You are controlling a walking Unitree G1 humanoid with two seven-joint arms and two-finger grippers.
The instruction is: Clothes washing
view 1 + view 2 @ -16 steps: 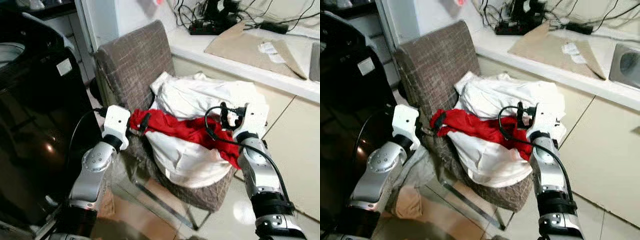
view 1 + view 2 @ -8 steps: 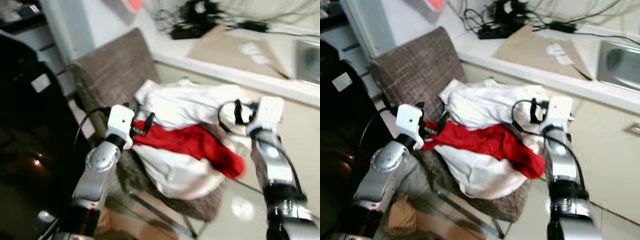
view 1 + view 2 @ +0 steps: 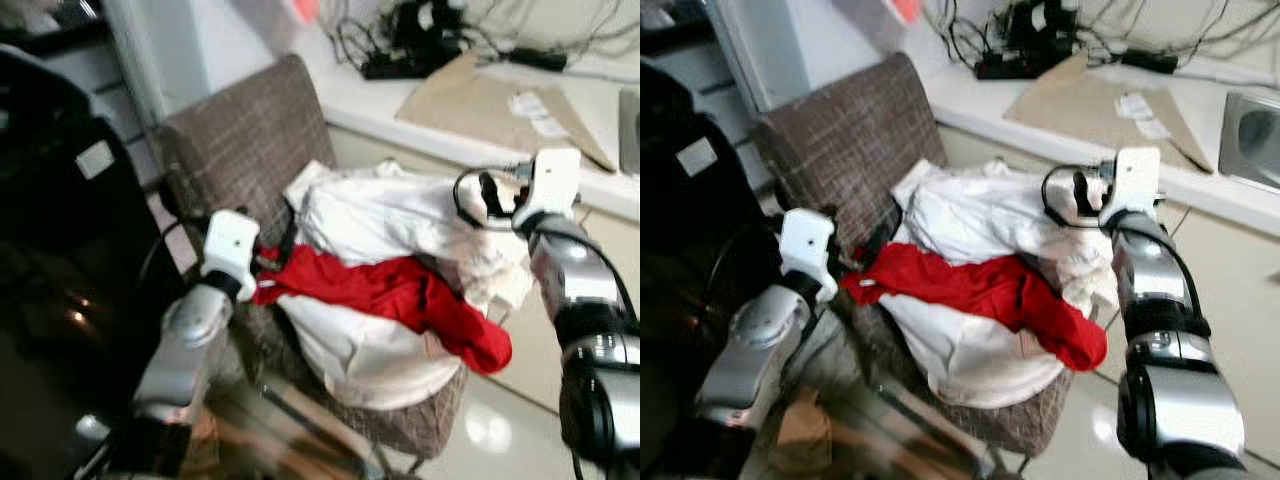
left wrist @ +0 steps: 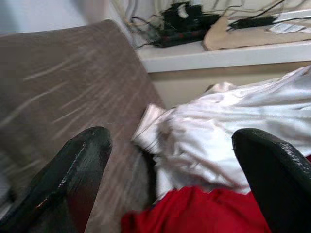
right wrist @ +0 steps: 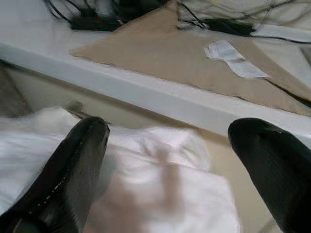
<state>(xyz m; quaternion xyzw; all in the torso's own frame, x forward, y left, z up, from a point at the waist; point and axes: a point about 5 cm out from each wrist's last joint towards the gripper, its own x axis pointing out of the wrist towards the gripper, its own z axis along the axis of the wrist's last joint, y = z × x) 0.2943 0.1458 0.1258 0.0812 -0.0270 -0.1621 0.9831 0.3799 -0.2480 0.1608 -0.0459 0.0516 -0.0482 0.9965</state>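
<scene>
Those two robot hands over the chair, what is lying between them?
Between the left gripper and the right gripper, the head views show a heap of white laundry on the brown woven chair, with a red garment draped across.

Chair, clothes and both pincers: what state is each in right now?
Chair: upright, seat loaded with laundry.
White clothes: crumpled heap on the seat.
Red garment: draped across the white heap, one end hanging off the seat's front.
Left pincer: open, at the red garment's end.
Right pincer: open, above the white heap.
</scene>
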